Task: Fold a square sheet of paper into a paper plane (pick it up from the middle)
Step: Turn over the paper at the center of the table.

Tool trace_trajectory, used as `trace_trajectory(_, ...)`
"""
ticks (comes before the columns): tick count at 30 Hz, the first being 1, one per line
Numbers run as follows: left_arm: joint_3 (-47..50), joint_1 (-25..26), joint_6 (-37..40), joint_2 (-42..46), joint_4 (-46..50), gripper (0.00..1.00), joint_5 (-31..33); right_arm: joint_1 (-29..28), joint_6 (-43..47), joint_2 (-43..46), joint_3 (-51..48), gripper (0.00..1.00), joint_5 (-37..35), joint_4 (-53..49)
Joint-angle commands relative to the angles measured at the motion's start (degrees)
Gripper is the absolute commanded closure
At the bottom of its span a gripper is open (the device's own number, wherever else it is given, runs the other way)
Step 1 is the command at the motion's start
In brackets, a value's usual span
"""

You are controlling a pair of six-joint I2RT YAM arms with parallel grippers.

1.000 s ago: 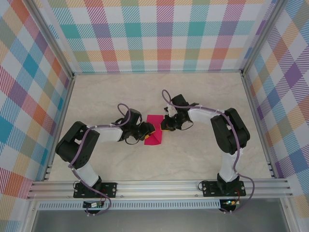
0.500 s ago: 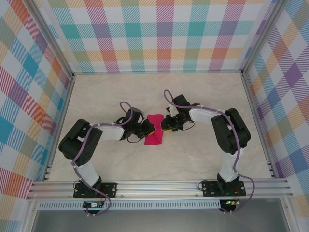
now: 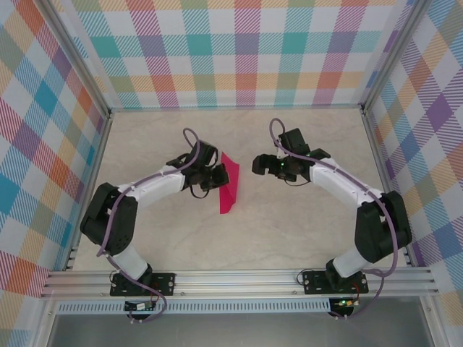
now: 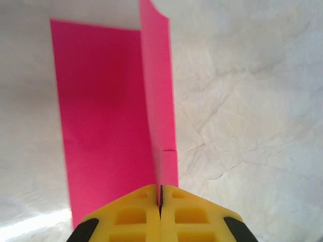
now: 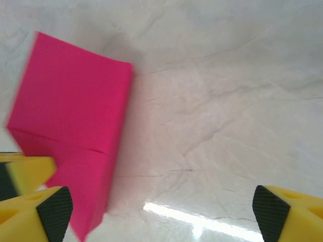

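Square sheet of paper near mid-table, folded once lengthwise and held tilted with one flap raised. Contact with the table not determinable. Left gripper, at 9 o'clock of the sheet, clamped tight on the folded edge, yellow fingertips pressed together with pink between. Right gripper, at 2 o'clock, spread wide, empty, clear of the sheet. Judged: centre-crease stage, nose folds not yet begun. Next move likely calls for laying the sheet flat and moving the right gripper further away.
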State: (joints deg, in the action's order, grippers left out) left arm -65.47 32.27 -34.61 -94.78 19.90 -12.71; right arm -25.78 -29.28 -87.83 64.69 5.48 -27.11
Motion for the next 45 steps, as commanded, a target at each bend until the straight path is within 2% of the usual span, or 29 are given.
trace_trajectory(1, -7.5, 1.4, 8.7, 1.7, 19.7, 0.97, 12.5, 0.9, -2.2, 2.2, -0.8, 0.02, -5.0, -2.8)
trace_trajectory(6, -17.6, 4.3, 12.4, -1.7, 32.8, 0.97, 33.6, 2.5, -4.1, 4.9, -2.2, 0.00, -4.8, -2.4)
trace_trajectory(10, -24.4, 7.0, 12.9, -7.4, 42.2, 0.97, 51.5, 4.1, -6.6, 6.7, -2.6, 0.00, -8.6, -4.6)
trace_trajectory(13, -28.6, 8.3, 11.9, -12.7, 48.4, 0.97, 61.6, 5.4, -8.1, 8.3, -3.6, 0.00, -10.3, -5.4)
trace_trajectory(16, -32.6, 9.5, 10.4, -17.9, 53.2, 0.97, 67.6, 6.0, -9.1, 9.3, -4.6, 0.00, -11.7, -6.0)
trace_trajectory(20, -36.3, 11.6, 9.9, -24.0, 55.3, 0.97, 70.1, 7.1, -10.8, 9.5, -5.2, 0.00, -13.3, -7.9)
trace_trajectory(25, -39.1, 14.1, 9.8, -29.9, 54.2, 0.97, 68.1, 8.4, -11.9, 10.3, -6.6, 0.00, -13.3, -8.1)
trace_trajectory(31, -43.9, 17.2, 8.6, -37.4, 55.7, 0.98, 69.0, 9.4, -12.2, 10.7, -6.8, 0.00, -13.4, -9.1)
trace_trajectory(45, -48.9, 22.5, 7.3, -45.7, 55.2, 0.96, 65.2, 11.6, -13.7, 11.1, -7.4, 0.00, -13.8, -10.8)
